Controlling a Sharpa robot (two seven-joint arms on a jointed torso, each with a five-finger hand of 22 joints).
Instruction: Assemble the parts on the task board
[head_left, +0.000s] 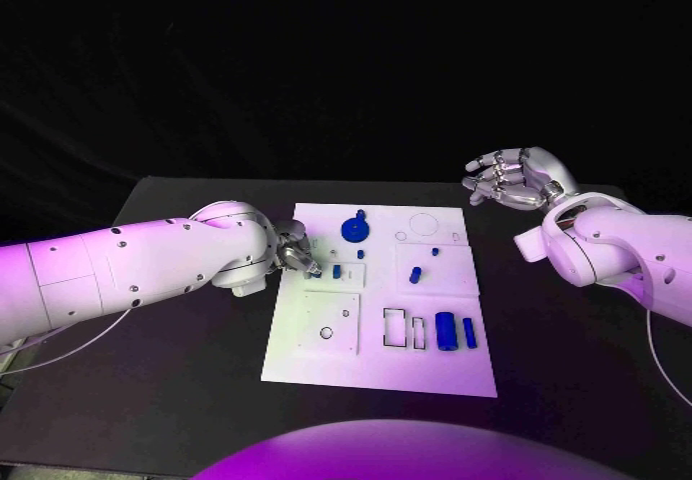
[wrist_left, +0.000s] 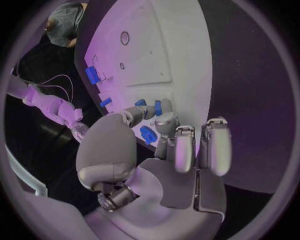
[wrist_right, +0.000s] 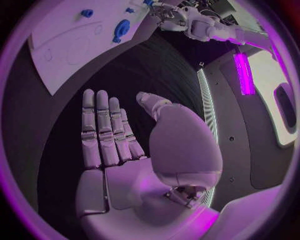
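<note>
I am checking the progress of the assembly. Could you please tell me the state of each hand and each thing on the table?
left hand: at the board's left edge, fingers over a small blue part.
right hand: open, holds nothing, off the board's far right corner.
task board: lies flat on the table.
blue disc: lies on the board's far half.
two blue cylinders: lie side by side, near right.

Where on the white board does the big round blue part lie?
In the head view, the round blue part lies near the task board's far edge, just beyond the left hand.
</note>
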